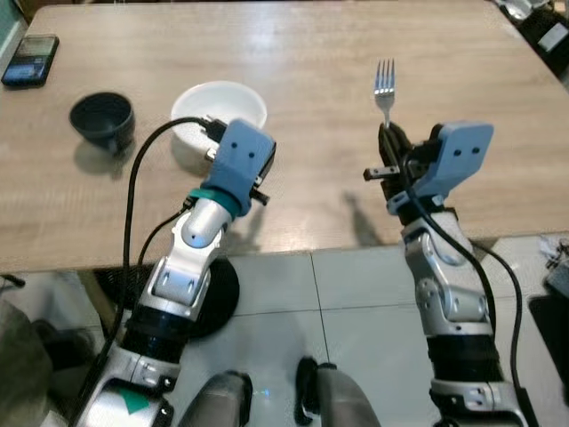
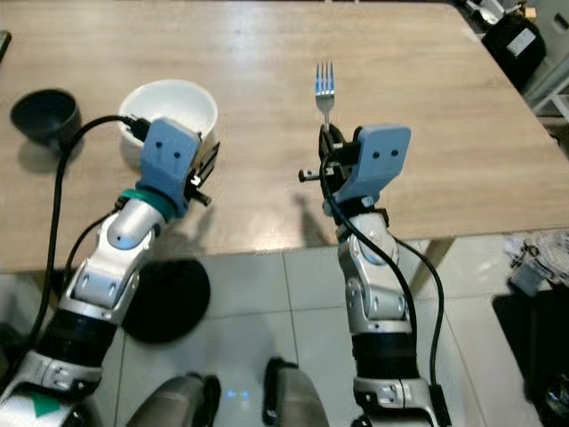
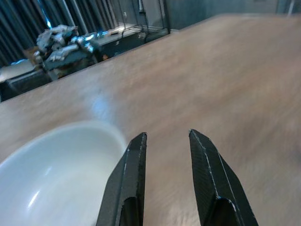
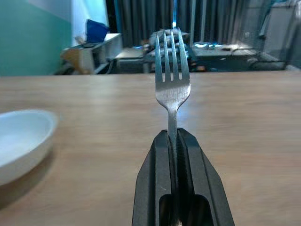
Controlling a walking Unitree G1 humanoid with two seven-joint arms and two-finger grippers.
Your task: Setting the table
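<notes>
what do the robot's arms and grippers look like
Both arms are jointed silver metal with black lower sections and black cables looping alongside. Each wrist carries a light blue boxy housing. The left gripper and right gripper each have two long black tapered fingers. A teal ring circles the left wrist.

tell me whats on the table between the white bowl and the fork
Nothing: in the left eye view the stretch of wooden table between the white bowl and the fork, held in the right hand, is bare.

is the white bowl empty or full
Empty: the white bowl shows a bare inside beside the left gripper, fingers open.
</notes>
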